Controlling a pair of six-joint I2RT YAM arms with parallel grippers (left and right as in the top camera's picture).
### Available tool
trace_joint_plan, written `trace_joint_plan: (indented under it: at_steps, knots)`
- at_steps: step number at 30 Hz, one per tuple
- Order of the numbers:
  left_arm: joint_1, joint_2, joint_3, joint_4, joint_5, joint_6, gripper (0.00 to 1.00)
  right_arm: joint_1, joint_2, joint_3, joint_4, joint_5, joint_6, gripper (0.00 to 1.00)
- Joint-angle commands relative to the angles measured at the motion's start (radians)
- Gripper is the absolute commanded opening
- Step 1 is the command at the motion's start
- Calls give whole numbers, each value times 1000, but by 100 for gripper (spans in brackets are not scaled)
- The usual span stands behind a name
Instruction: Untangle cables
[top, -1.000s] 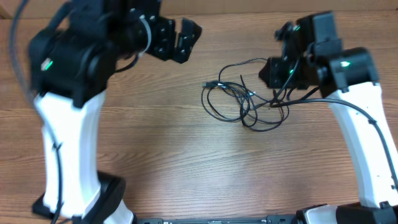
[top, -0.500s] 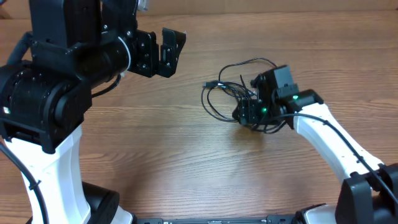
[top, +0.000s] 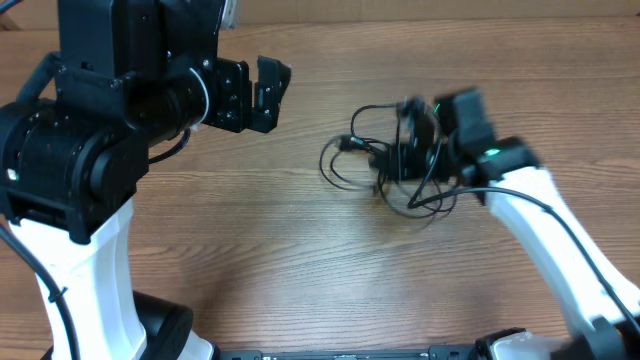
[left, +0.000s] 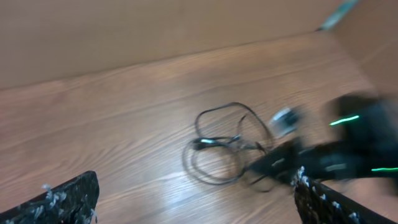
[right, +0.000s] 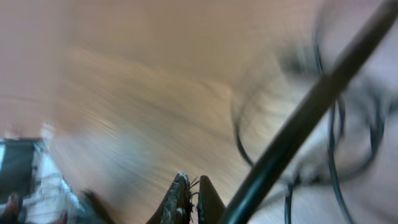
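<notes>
Item: cables (top: 372, 172), thin black cords in one loose tangle

- Change against half a second earlier: the right gripper (top: 408, 150) has been carried from the near edge of the tangle toward its far side, and is smeared by motion. The tangle lies about where it was, the small plug end (top: 347, 143) included. The left gripper (top: 268, 95) is found almost where it was.
- Location: right of centre on the wooden table (top: 290, 250), under and around the right gripper, well apart from the left gripper.
- Appearance: several overlapping loops, one oval loop lying to the left, strands crossing at the middle.
- Jaws: left spread wide, as seen in the left wrist view. Right fingers (right: 178, 198) are shut.
- Not determinable: whether a cord is pinched between the right fingers, since the right wrist view is heavily blurred. Strands beneath the right gripper are hidden overhead
</notes>
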Motion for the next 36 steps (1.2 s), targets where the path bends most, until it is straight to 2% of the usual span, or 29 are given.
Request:
trace_joint_plan:
  at_steps: [1, 4, 7, 11, 14, 16, 19, 22, 25, 28, 32, 36]
  knots:
    - [-1, 34, 0, -39, -169, 40, 100, 4, -125, 245, -13, -57, 14, 4]
    - [-1, 42, -18, -54, -236, 40, 100, 4, -153, 430, -35, -41, 14, 4]
    - [-1, 43, -33, -54, -213, 40, 100, 5, -177, 565, -36, -40, -21, 4]
    - [-1, 53, -35, -50, -128, 54, 100, 5, -206, 641, -39, -4, -55, 4]
    - [-1, 61, -37, -45, 101, 232, 100, 5, -214, 641, -58, 4, -77, 4]
    - [-1, 70, -39, -54, 365, 428, 100, 4, -214, 641, -81, 5, -89, 4]
    - [-4, 80, -56, -54, 693, 643, 99, 3, -214, 641, -113, 4, -129, 4]
    - [-19, 89, -67, -54, 848, 824, 100, 3, -215, 641, -125, 12, -134, 4]
    - [-44, 99, -70, -54, 871, 923, 100, 3, -217, 641, -125, 12, -134, 4]
    - [-77, 116, -71, -54, 842, 973, 100, 3, -224, 641, -124, 12, -136, 4]
    - [-106, 150, -71, -54, 719, 970, 93, 3, -229, 643, -95, 28, -155, 4]
    - [-108, 185, -71, -54, 675, 926, 95, 2, -231, 677, -87, 65, -156, 4]
